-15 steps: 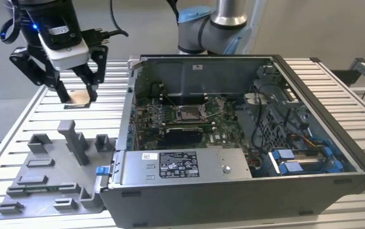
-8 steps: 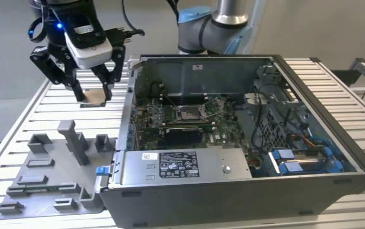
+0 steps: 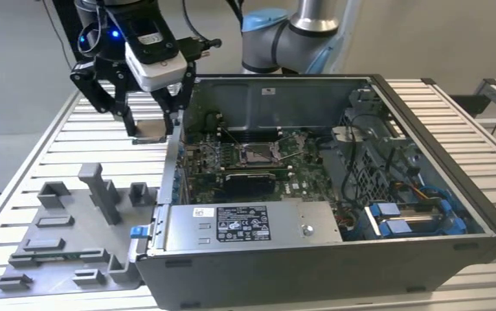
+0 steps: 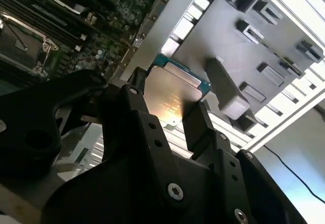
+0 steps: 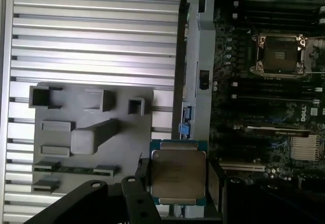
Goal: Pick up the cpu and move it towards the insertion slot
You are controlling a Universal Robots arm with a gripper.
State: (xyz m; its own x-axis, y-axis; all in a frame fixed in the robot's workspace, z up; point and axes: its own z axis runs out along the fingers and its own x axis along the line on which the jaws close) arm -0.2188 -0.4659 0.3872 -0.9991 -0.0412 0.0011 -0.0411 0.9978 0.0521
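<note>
My gripper (image 3: 151, 129) is shut on the cpu (image 3: 150, 130), a small flat square chip with a blue-green edge, and holds it in the air just outside the case's wall on the exterior view's left. In both wrist views the cpu's silvery face (image 5: 177, 176) (image 4: 170, 94) sits between the black fingers (image 5: 214, 181) (image 4: 199, 125). The insertion slot (image 3: 258, 154), a silver-framed square socket on the green board, lies inside the case, to the exterior view's right of the gripper; it also shows as a socket (image 5: 279, 55) in the first wrist view. The case wall stands between the cpu and the slot.
The open computer case (image 3: 317, 259) rests on a slatted aluminium table (image 3: 58, 142). A grey plastic tray (image 3: 67, 227) with raised blocks lies beside the case, below the gripper. A labelled power supply (image 3: 248, 223), cables and blue drive brackets (image 3: 412, 217) fill the case's near side.
</note>
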